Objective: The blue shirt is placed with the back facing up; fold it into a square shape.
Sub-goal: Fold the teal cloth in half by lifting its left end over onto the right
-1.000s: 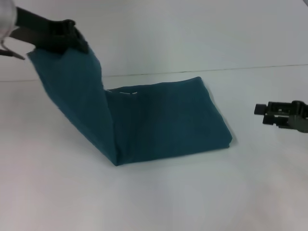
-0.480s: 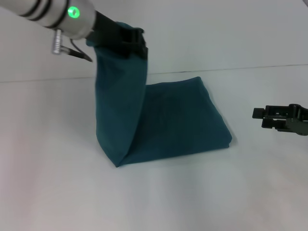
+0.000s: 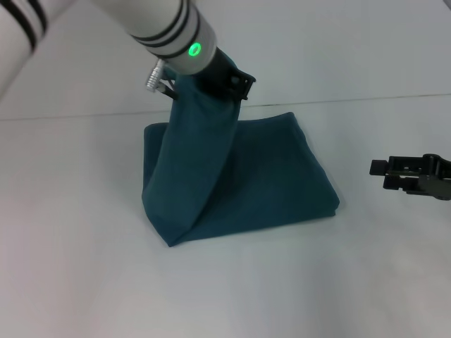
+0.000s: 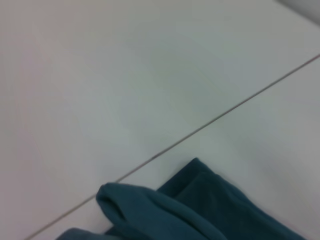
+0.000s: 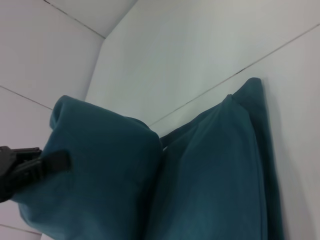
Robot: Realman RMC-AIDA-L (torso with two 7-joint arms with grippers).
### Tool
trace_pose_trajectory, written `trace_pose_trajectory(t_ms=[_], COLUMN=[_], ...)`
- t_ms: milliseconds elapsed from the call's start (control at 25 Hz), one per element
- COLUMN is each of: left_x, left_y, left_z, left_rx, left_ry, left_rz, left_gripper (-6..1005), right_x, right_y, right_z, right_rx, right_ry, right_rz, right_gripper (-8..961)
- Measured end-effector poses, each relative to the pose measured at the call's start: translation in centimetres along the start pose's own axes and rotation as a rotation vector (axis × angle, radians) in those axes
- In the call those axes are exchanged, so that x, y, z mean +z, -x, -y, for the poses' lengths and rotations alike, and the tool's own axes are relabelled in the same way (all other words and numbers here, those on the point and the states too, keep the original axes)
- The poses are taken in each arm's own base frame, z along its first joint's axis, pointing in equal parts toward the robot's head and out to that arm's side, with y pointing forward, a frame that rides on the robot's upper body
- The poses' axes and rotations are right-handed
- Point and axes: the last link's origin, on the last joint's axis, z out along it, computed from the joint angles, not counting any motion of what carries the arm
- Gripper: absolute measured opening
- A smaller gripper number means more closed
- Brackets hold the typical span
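Left hand (image 3: 236,84) clamps lifted blue shirt (image 3: 282,176) edge; right hand (image 3: 402,172) idle aside.

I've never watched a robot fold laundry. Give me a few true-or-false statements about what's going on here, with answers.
1. The left gripper holds part of the blue shirt up off the table. True.
2. The right gripper is also gripping the shirt. False: it sits apart, off to the shirt's right.
3. The whole shirt is in the air. False: most of it lies on the table.
4. No lettering shows on the shirt. True.
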Motion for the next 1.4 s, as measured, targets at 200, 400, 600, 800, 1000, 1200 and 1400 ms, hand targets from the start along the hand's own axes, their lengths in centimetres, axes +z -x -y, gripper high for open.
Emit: trace_pose_trajectory(t_ms=[200,400,600,800,1000,1200,1400], left_x=[0.7,1.0,1.5,2.3,2.8,3.0,3.2], left_y=[-0.5,-0.9,-0.7,-0.4,-0.4,-0.4,-0.6], left_z=[-1.6,-2.2,-2.4,-2.6,-2.7,-3.4,-3.8], left_rx=[0.071,0.100,0.119,0.128,0.135,0.183,0.230], left_ry=[-0.033,-0.039,-0.046,-0.054,-0.050,-0.017,-0.025], left_rz=[0.002,-0.016,-0.024,-0.024,-0.036,-0.050,-0.075], left_gripper=[78,77,77,77,78,115,177], right_x=[0.1,0.1,0.2,0.2,0.2,0.4,0.6], right_y=[-0.1,-0.1,0.0,0.0,0.1,0.0,0.1], right_z=[0.0,0.0,0.0,0.1,0.2,0.2,0.3], right_rx=[0.002,0.002,0.002,0.003,0.002,0.003,0.009], right_ry=[0.003,0.001,-0.001,-0.004,-0.013,-0.016,-0.021], right_rz=[-0.003,-0.002,-0.002,0.000,0.004,0.000,0.001], right_gripper=[586,584,583,581,579,578,576])
